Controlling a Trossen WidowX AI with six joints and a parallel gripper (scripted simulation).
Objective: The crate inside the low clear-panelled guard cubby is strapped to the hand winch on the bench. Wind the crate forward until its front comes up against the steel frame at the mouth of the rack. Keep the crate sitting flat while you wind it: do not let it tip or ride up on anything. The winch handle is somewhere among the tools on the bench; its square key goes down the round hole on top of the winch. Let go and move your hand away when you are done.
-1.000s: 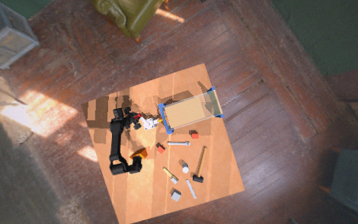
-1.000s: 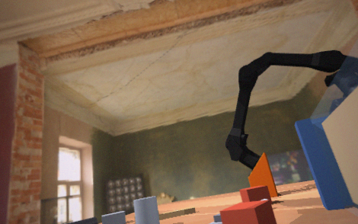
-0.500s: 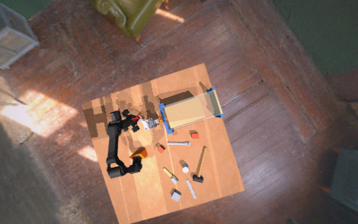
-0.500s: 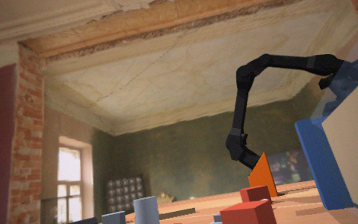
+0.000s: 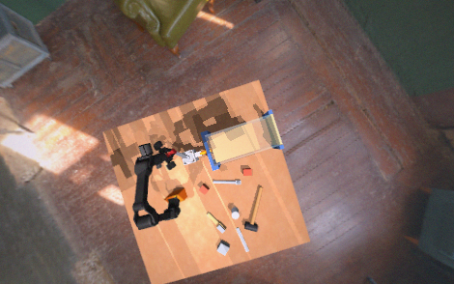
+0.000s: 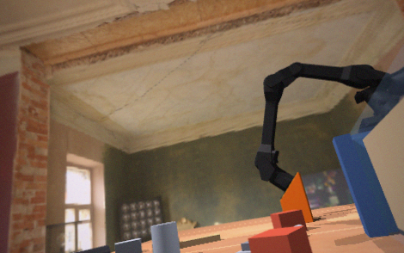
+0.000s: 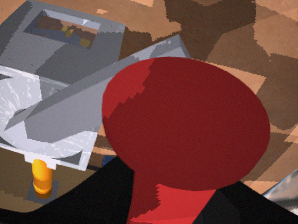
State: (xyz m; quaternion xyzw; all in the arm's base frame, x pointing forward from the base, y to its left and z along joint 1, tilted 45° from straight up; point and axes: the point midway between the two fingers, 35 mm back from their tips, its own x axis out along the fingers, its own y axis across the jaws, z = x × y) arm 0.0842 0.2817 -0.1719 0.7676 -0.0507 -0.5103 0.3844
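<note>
My gripper (image 5: 168, 154) (image 7: 161, 162) is shut on the red knob (image 7: 185, 122) of the winch handle. The handle's grey arm (image 5: 181, 155) (image 7: 75, 107) runs from the knob across the top of the pale winch (image 5: 190, 157) (image 7: 15, 45). How its key sits in the hole is hidden. An orange strap piece (image 5: 204, 153) (image 7: 42, 175) lies between the winch and the cubby. The tan crate (image 5: 236, 142) shows through the clear panels and looks flat from above. A blue end frame (image 5: 213, 161) (image 6: 364, 185) stands at the cubby's winch end. The gap between crate and frame cannot be judged.
An orange block (image 5: 177, 194) (image 6: 296, 200) stands by the arm's base. Red blocks (image 5: 247, 171) (image 5: 204, 188), a wrench (image 5: 226, 182), a mallet (image 5: 256, 205), a brush (image 5: 220, 225), a white cylinder (image 5: 235, 213), a pale bar (image 5: 242, 240) and a grey block (image 5: 223, 248) lie on the bench.
</note>
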